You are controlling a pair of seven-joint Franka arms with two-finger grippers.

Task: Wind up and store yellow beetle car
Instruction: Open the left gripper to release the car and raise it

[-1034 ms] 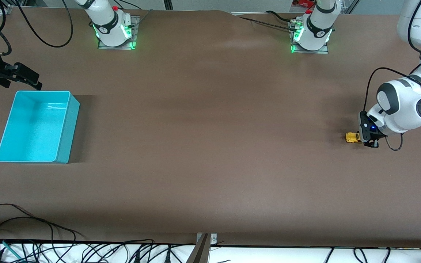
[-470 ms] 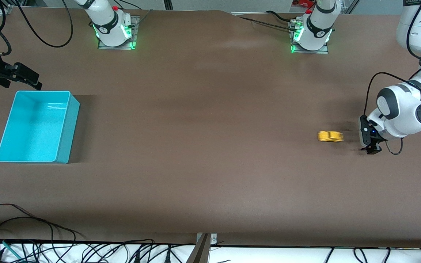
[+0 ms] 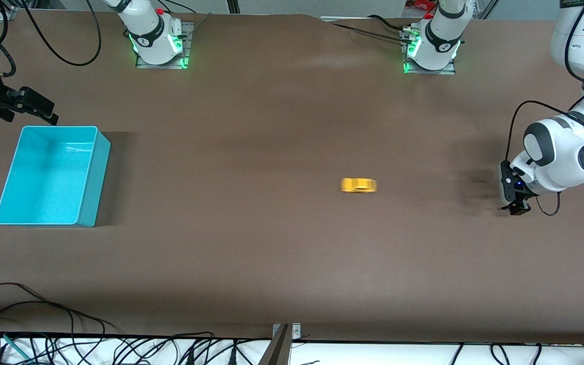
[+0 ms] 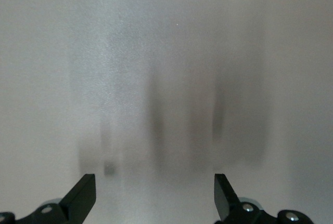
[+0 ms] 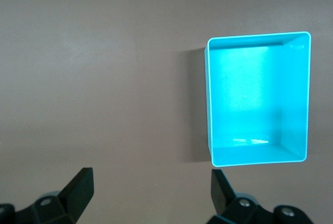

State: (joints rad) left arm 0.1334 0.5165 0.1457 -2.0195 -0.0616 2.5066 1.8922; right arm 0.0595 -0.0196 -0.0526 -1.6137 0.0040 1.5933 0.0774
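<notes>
Hanging low over bare table (image 3: 292, 126) at the middle right of the front view, the left gripper (image 3: 514, 207) has its fingers (image 4: 83, 195) spread wide apart and clamps nothing. Well apart from it, the yellow beetle car (image 3: 358, 185) shows blurred near the frame's centre. At the upper left edge, the right gripper (image 3: 38, 109) waits with fingers apart, above the turquoise bin (image 3: 97, 167).

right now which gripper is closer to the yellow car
The left gripper, open and low over the table at its own arm's end; the yellow beetle car sits mid-table. The right gripper waits open by the turquoise bin.
</notes>
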